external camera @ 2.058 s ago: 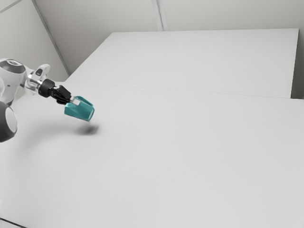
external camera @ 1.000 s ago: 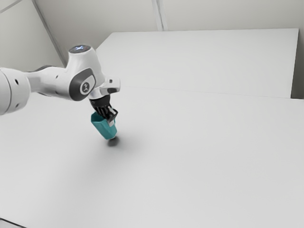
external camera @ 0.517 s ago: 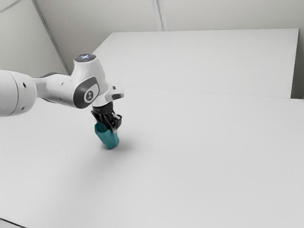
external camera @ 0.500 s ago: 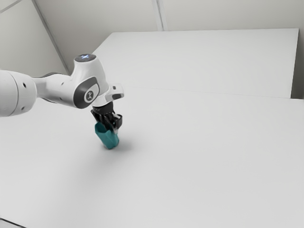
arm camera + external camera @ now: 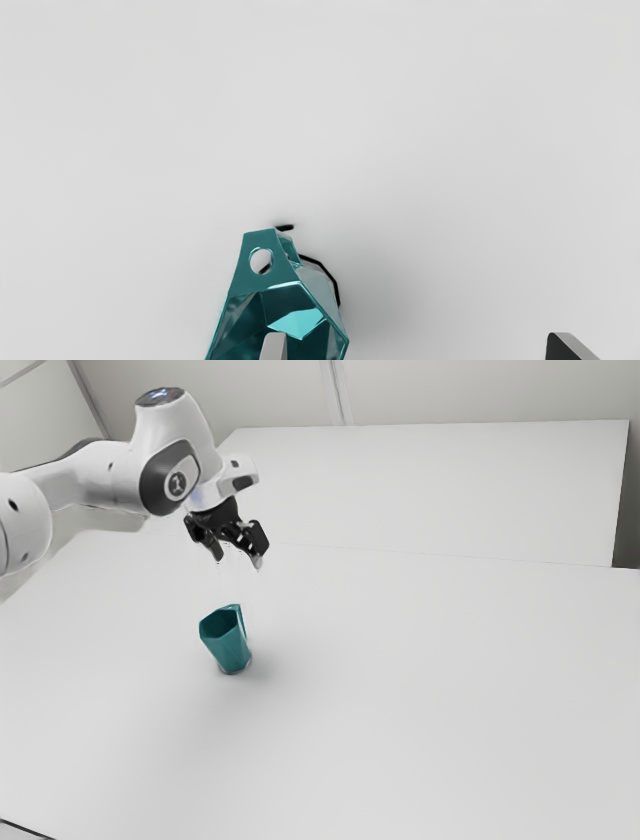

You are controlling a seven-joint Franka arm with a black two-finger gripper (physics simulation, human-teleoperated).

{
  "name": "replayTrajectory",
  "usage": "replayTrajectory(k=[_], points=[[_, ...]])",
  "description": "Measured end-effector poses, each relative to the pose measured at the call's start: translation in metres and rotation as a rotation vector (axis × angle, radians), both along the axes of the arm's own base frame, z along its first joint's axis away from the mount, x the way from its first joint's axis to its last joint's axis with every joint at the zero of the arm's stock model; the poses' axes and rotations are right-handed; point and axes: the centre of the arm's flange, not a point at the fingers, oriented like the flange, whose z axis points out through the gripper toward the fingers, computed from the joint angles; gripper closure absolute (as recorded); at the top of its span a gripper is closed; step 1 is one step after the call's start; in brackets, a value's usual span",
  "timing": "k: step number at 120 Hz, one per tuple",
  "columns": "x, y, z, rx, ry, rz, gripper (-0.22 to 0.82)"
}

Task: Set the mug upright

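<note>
Above the mug, toward the exterior view's left, hangs the black two-finger claw (image 5: 238,560), its fingers spread wide apart with nothing held between them. In the wrist view the two fingertips stand well apart: one overlaps the mouth of the mug, the other lies to one side, seen against the pale surface. The exterior view shows a gap between the claw and the mug, so they are not touching.

Below the claw is the teal, faceted, glossy mug (image 5: 230,645), upright on its base on the smooth whitish surface (image 5: 400,690), with its open mouth facing up. Its body widens from the base to an angular rim. The flat teal handle (image 5: 240,280) juts from one side of the rim and has a round hole through it; in the exterior view it is on the mug's right side. A soft shadow lies on the surface around the base, and the wrist view shows a thin black line curving beside the base.

Above and to the left of the mug, the white arm (image 5: 95,478) with dark grey joint covers reaches in from the exterior view's left. At the far side, past a thin line across the scene, is a broad pale panel (image 5: 420,490), with light grey walls (image 5: 480,390) behind it.
</note>
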Motion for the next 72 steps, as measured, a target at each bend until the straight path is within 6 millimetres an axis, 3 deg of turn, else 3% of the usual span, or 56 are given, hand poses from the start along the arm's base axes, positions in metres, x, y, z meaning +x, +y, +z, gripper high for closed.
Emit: replayTrajectory(k=[18, 26, 38, 72], points=[[0.019, 0.008, 0.068, -0.032, -0.020, 0.030, 0.02], [0.029, 0.009, 0.085, -0.042, -0.016, 0.030, 0.02], [0.036, 0.013, 0.090, -0.047, 0.015, 0.033, 0.01], [0.029, 0.012, 0.091, -0.047, 0.077, 0.025, 0.00]])
